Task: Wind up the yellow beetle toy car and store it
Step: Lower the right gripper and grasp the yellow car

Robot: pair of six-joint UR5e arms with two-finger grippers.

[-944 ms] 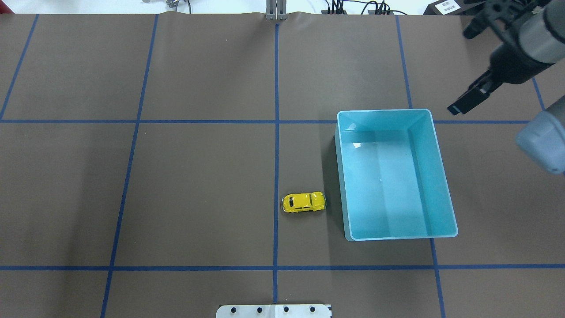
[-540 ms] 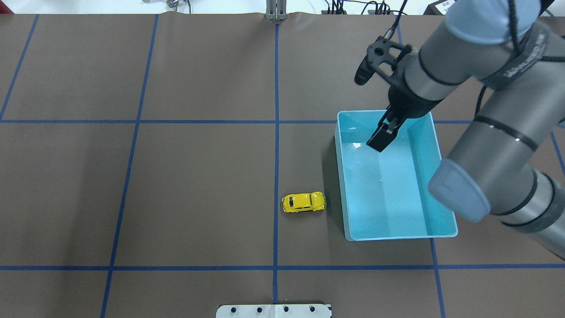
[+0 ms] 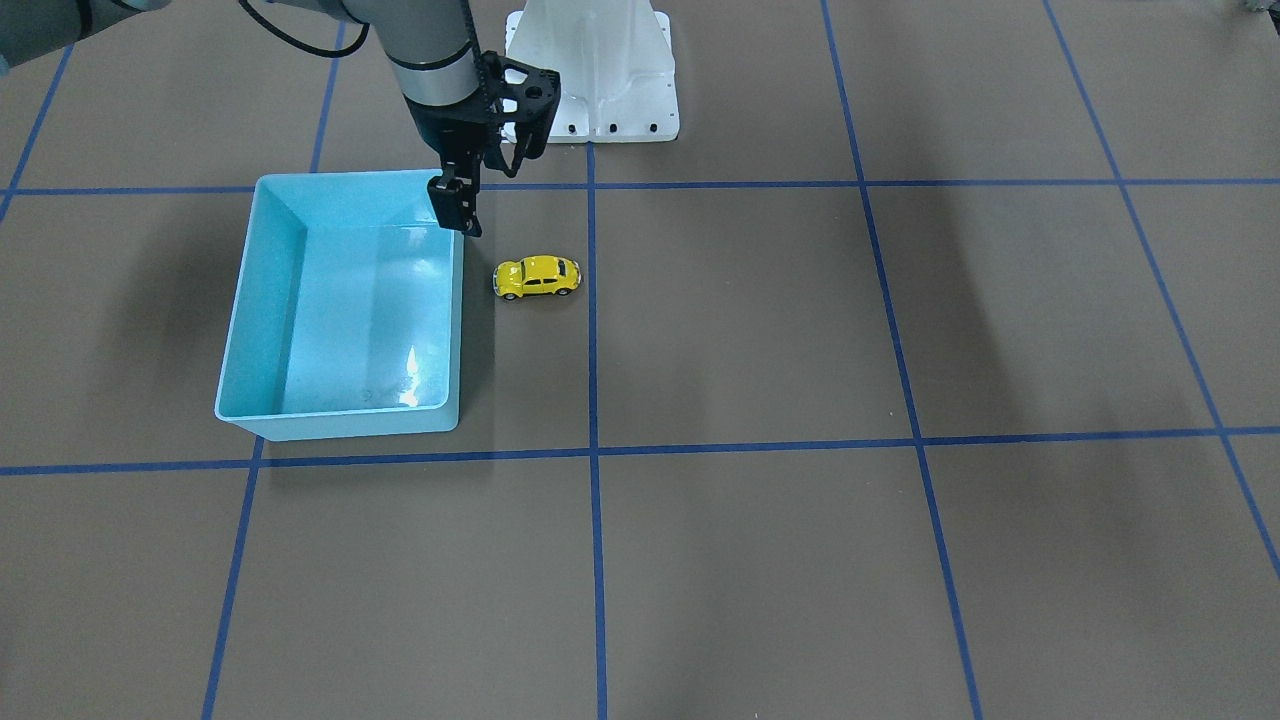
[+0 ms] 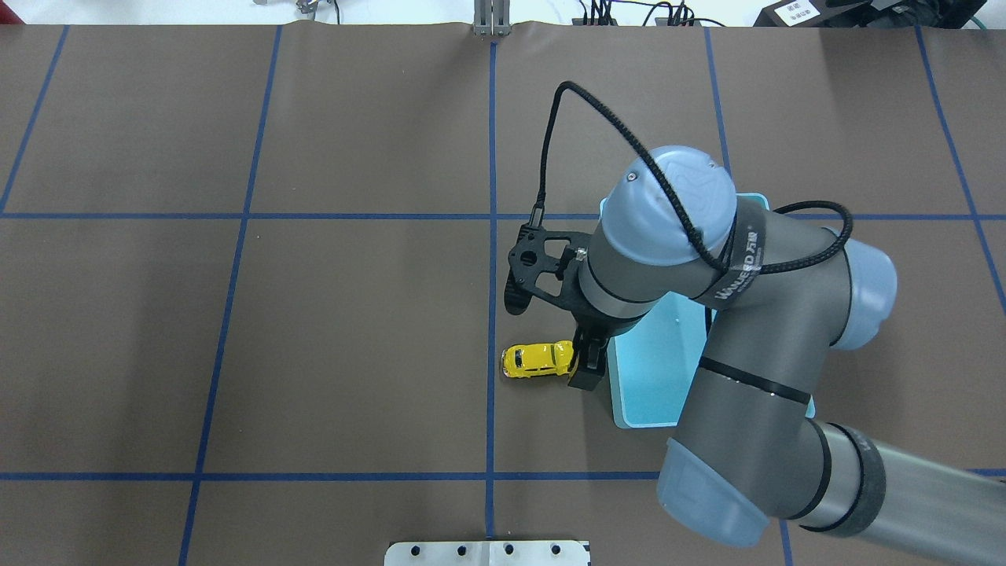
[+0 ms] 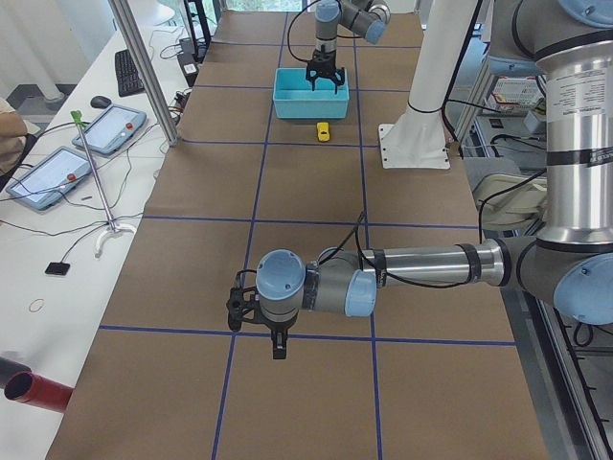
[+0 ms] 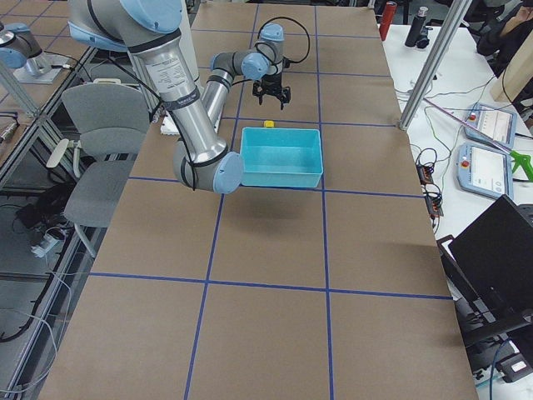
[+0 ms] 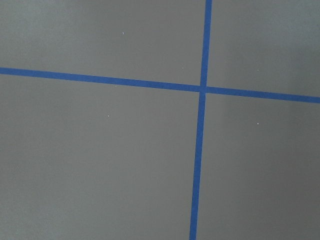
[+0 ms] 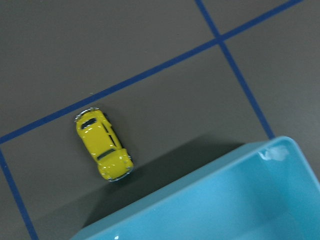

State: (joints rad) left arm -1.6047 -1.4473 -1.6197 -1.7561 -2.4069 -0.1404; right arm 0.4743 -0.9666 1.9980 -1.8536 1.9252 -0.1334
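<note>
The yellow beetle toy car (image 4: 541, 359) stands on its wheels on the brown table, just left of the light-blue bin (image 4: 652, 377). It also shows in the front view (image 3: 537, 277) and the right wrist view (image 8: 103, 150). My right gripper (image 4: 588, 365) hangs above the gap between the car's end and the bin's wall (image 3: 340, 428). It looks open, empty and touches neither. My left gripper (image 5: 279, 350) hovers over bare table far from the car. I cannot tell whether it is open or shut. The bin is empty.
The white robot base (image 3: 590, 70) stands in front of the car and the bin. Blue tape lines (image 7: 200, 150) cross the brown table cover. A side table with tablets (image 5: 57, 172) and a metal post (image 5: 144, 67) stand along the far edge.
My right arm swung in from the far right, passed over the bin and came down beside the car's bin-side end. The car and the bin have not moved.
</note>
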